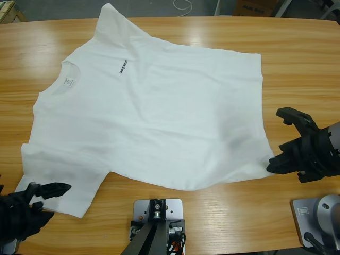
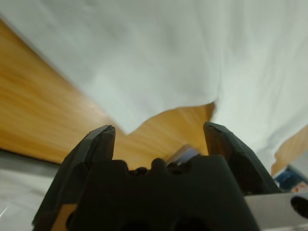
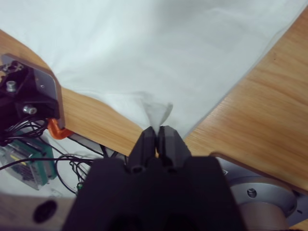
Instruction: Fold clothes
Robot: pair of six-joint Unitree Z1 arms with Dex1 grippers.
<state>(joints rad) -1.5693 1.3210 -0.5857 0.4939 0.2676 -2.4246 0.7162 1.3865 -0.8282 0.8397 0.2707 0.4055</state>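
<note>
while pinched at its hem, t-shirt (image 1: pixel 154 117) spread flat (right gripper (image 3: pixel 155 135))

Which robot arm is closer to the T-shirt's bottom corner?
The right one. The right gripper is shut on the T-shirt, pinching its bottom corner. The left gripper is open at the other end, by a sleeve, not touching the cloth.

Wooden table (image 1: pixel 297 58) — cardboard box (image 1: pixel 255 7) behind
</note>
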